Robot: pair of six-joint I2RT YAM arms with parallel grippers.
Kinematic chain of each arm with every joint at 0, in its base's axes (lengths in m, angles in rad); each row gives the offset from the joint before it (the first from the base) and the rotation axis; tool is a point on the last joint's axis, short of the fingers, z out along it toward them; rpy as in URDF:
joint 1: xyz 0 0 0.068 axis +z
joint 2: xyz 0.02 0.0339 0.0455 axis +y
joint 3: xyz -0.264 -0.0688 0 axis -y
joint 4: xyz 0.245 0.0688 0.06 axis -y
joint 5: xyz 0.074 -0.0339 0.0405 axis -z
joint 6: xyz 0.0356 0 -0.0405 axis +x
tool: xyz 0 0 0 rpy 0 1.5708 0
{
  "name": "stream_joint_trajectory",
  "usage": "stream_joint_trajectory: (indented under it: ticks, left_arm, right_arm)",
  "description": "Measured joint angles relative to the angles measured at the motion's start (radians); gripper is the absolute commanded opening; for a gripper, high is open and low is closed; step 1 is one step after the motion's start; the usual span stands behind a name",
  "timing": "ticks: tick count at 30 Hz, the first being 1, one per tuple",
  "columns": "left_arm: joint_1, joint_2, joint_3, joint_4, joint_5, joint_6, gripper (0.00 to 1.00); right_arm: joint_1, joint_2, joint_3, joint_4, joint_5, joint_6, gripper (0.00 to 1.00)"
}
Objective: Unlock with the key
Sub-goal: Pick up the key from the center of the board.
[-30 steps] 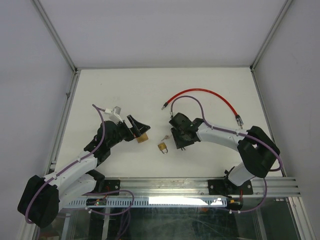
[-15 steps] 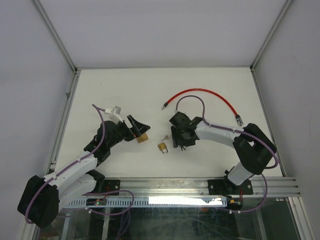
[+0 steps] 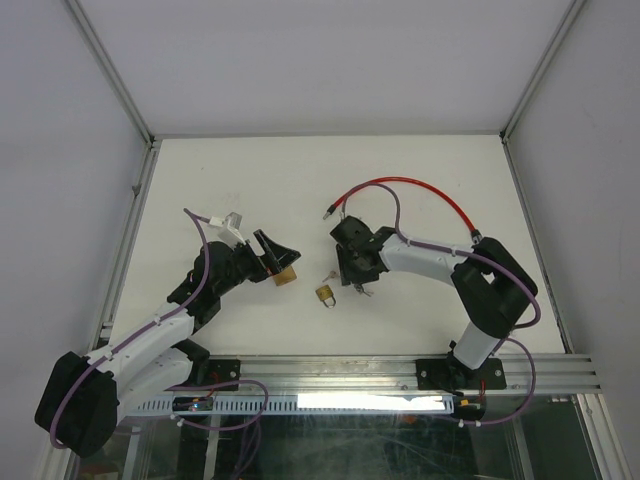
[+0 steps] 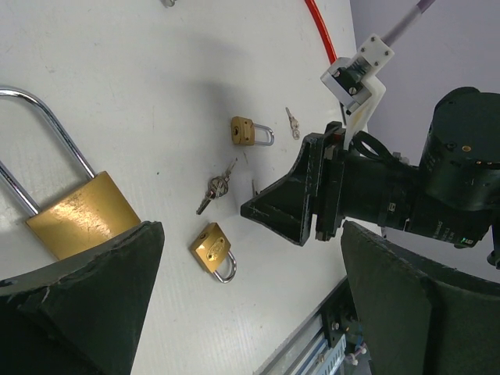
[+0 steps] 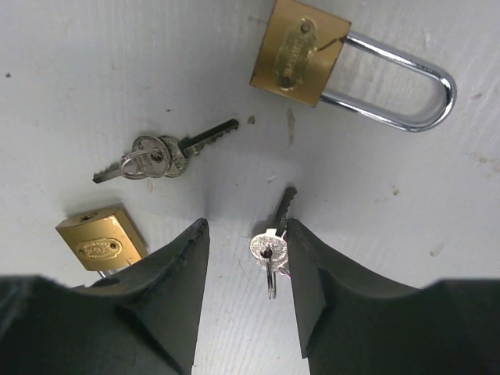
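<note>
The single key [image 5: 273, 228] lies flat on the white table [image 3: 250, 180], between the two fingers of the right gripper [image 5: 247, 226]; it is silver, with a round head that carries a small ring, and its blade points away from the wrist. The right pincer is released; its fingers stand on both sides of the key with a gap on the left side, so they do not clamp it. Beyond the key lies a large brass padlock [image 5: 301, 55] with a long steel shackle; a bunch of keys [image 5: 156, 156] and a small brass padlock [image 5: 98, 241] lie to the left. The left gripper [image 3: 277, 252] is spread wide, released, just beside the large padlock.
</note>
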Motion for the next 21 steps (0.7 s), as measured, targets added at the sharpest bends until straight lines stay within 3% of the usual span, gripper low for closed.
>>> stream_joint_trajectory:
  ticks: [21]
  left_arm:
    - [0.0,0.0,0.0,0.0,0.001,0.0,0.99]
  right_arm:
    - [0.024,0.003,0.003,-0.008,0.017,-0.022,0.45]
